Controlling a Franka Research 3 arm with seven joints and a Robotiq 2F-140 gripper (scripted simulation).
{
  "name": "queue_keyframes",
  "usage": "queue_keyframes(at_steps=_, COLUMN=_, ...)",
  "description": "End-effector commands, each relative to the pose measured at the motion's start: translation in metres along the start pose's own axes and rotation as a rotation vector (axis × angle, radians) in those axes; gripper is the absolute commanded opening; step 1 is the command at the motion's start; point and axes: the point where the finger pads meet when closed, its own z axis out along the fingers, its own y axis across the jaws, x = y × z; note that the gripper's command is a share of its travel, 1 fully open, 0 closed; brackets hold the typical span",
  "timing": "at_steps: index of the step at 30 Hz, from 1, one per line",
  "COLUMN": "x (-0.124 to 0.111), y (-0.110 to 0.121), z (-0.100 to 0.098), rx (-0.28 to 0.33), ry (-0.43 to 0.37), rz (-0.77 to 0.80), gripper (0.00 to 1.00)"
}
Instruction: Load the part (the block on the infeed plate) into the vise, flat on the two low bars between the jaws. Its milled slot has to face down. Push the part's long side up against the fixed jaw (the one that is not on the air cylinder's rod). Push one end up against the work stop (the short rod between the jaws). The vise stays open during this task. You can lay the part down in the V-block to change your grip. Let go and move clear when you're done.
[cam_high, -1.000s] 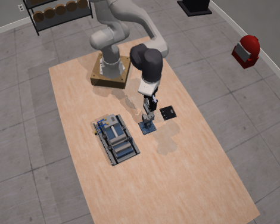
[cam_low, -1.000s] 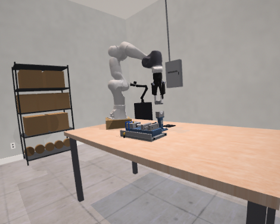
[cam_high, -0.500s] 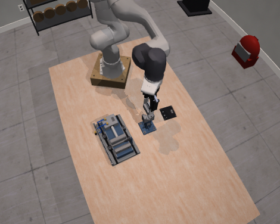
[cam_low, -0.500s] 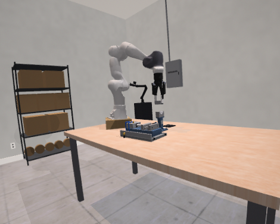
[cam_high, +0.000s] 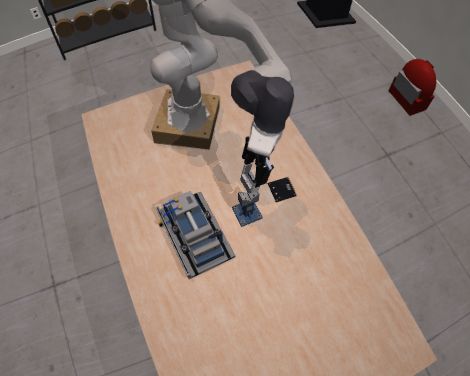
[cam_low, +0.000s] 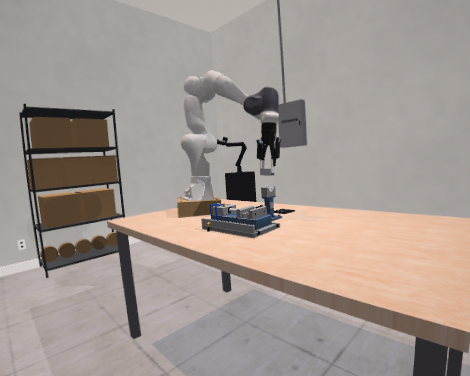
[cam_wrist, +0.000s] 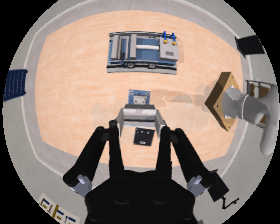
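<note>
My gripper (cam_low: 267, 169) is shut on the part (cam_low: 266, 172), a small light grey block, and holds it in the air above the V-block (cam_low: 268, 195). In the wrist view the part (cam_wrist: 139, 117) lies crosswise between my fingertips, with the V-block (cam_wrist: 140, 98) on its blue base just beyond. I cannot tell which way the slot faces. The vise (cam_high: 195, 232) stands open to the left of the V-block (cam_high: 248, 209). The black infeed plate (cam_high: 281, 190) lies bare on the right.
The robot's wooden base block (cam_high: 186, 122) stands at the back of the table. A shelf rack (cam_low: 70, 185) with boxes stands off the table to the left. A red object (cam_high: 414, 86) sits on the floor at the right.
</note>
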Motion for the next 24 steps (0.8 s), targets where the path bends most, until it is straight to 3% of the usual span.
queue_keyframes(at_steps=1, x=0.0017, y=0.0002, z=-0.0008, rx=-0.004, ry=0.051, rz=0.052, gripper=0.00)
queue_keyframes(at_steps=24, x=-0.0046, y=0.0000, z=0.0004, rx=-0.011, ry=0.300, rz=0.051, gripper=0.00)
